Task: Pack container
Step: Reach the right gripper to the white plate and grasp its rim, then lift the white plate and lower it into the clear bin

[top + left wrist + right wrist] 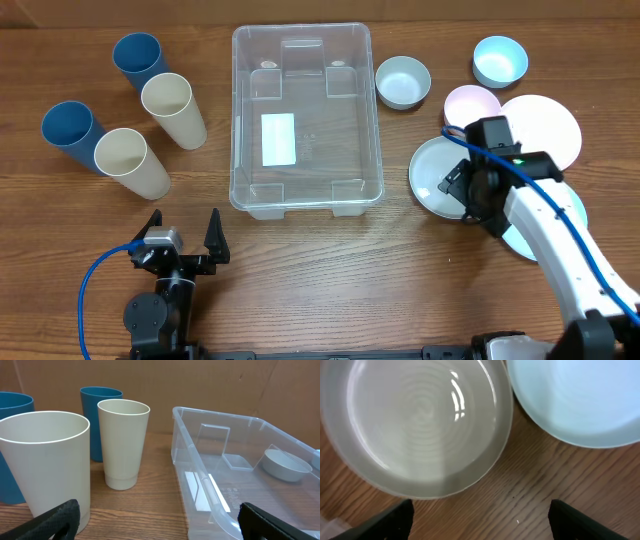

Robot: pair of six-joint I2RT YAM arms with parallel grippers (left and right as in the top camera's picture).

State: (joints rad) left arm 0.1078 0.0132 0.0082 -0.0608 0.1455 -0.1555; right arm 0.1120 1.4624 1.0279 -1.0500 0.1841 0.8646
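Observation:
The clear container [240,120] stands empty at the table's middle, a white label [278,139] on its base. In the left wrist view its near corner [200,475] is at the right. My left gripper [185,232] is open and empty near the front edge, left of the container; its fingers [160,525] frame bare wood. My right gripper [462,185] is open and empty over the edge of a grey plate [430,170]. In the right wrist view the fingers [480,522] are just below the grey plate [420,425], beside a light blue plate [580,400].
Two blue cups [138,58] [70,130] and two cream cups [172,108] [130,160] stand at the left. At the right are a grey bowl [402,82], a light blue bowl [499,60], a pink bowl [470,105] and a white plate [545,125].

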